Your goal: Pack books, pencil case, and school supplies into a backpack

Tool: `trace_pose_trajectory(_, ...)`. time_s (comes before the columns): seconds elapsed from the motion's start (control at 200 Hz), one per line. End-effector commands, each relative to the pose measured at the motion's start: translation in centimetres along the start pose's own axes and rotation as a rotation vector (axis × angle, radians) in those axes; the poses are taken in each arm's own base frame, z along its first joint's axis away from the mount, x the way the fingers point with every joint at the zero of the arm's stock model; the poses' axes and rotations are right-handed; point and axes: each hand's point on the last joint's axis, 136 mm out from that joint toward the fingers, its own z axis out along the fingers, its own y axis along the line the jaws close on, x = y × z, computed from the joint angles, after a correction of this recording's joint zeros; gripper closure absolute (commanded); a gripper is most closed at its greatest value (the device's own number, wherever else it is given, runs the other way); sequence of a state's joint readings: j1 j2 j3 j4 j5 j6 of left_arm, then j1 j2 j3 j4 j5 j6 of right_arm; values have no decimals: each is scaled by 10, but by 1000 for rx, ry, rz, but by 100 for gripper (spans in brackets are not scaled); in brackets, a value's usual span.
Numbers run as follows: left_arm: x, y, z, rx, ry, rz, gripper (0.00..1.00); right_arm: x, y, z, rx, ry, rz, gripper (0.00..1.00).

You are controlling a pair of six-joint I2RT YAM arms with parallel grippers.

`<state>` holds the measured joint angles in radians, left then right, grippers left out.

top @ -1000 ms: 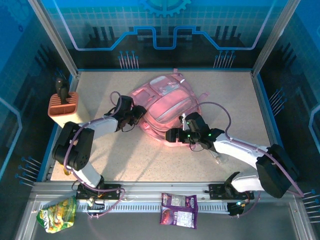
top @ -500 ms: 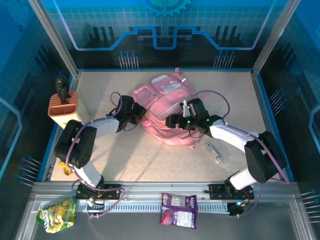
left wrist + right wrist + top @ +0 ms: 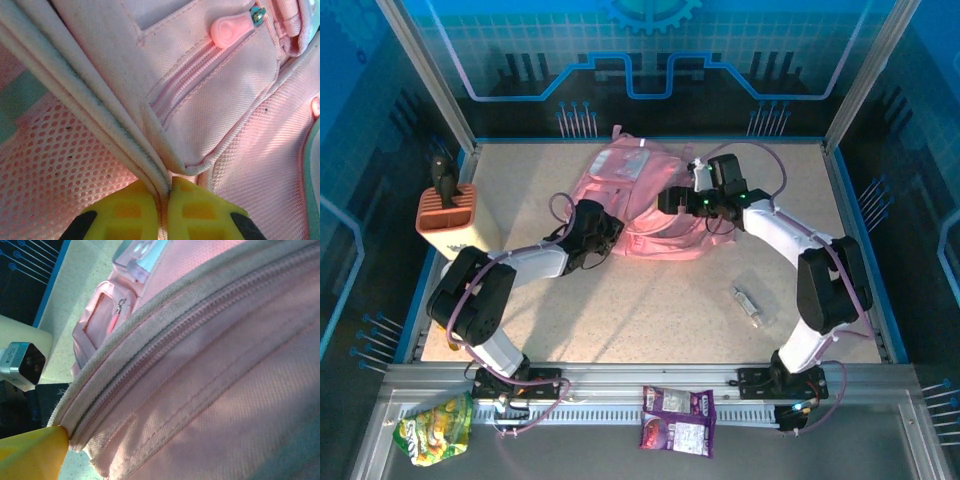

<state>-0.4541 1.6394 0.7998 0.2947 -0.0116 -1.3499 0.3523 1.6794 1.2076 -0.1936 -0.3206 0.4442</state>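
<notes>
Backpack (image 3: 638, 190), pink, held on the worktop (image 3: 650, 300) by the left end effector. Within the last second the backpack has been drawn away from the arm bases and pulled up along its right side. The right end effector (image 3: 670, 202) has travelled from the near right corner of the backpack to its far right edge, while the left end effector (image 3: 612, 230) has remained at the near left edge. A small clear tube (image 3: 748, 303), partly covered by the right arm a second ago, is now exposed, well apart from the backpack on its near right side. The change is judged to mean that the zip edge is being tensioned for opening and that the tube is not yet packed.

In the left wrist view the yellow pads (image 3: 135, 210) are seen pressed together on a seam fold beside mesh (image 3: 55, 160), below a zip pull (image 3: 234, 27); this pinch cannot be made out from above. In the right wrist view one yellow pad (image 3: 30, 455) is seen against the end of a closed zip track (image 3: 165, 365). The opposing pad is hidden, but the right end effector is open and not pinching the backpack. What the backpack contains cannot be told.
</notes>
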Motion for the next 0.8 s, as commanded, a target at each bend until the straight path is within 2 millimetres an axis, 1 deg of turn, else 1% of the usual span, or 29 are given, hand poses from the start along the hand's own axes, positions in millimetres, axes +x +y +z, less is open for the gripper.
trace_pose_trajectory(0.0, 39, -23, -15, 82, 116, 25, 100, 20, -25, -21, 153, 37, -29, 1)
trace_pose_trajectory(0.06, 39, -23, -16, 83, 107, 26, 100, 36, -27, -32, 183, 66, -30, 0)
trace_pose_trajectory(0.125, 41, -24, -18, 78, 106, 25, 100, 54, -19, -40, 182, 82, -35, 0)
trace_pose_trajectory(0.18, 43, -25, -20, 82, 105, 23, 100, 72, -14, -44, 215, 104, -46, 0)
trace_pose_trajectory(0.235, 45, -24, -21, 75, 100, 17, 100, 88, -6, -45, 241, 125, -62, 0)
trace_pose_trajectory(0.335, 50, -28, -23, 89, 112, 14, 100, 109, 11, -45, 265, 126, -91, 3)
trace_pose_trajectory(0.4, 51, -28, -23, 82, 113, 14, 100, 118, 23, -43, 263, 102, -106, 8)
trace_pose_trajectory(0.465, 55, -30, -23, 89, 126, 1, 100, 124, 34, -39, 245, 69, -103, 14)
trace_pose_trajectory(0.525, 56, -34, -24, 106, 133, -9, 100, 122, 45, -34, 229, 27, -111, 18)
trace_pose_trajectory(0.53, 57, -34, -24, 105, 134, -9, 100, 128, 43, -33, 234, 40, -113, 18)
trace_pose_trajectory(0.535, 57, -34, -24, 105, 136, -10, 100, 125, 43, -33, 235, 27, -113, 19)
trace_pose_trajectory(0.545, 57, -35, -25, 107, 136, -11, 100, 129, 42, -31, 237, 30, -118, 20)
trace_pose_trajectory(0.59, 58, -38, -26, 116, 138, -11, 100, 130, 48, -24, 213, 4, -151, 25)
trace_pose_trajectory(0.68, 61, -42, -28, 119, 141, 0, 100, 128, 55, -12, 213, -17, -161, 31)
trace_pose_trajectory(0.795, 65, -46, -30, 125, 149, 3, 100, 125, 61, 6, 207, -32, -123, 39)
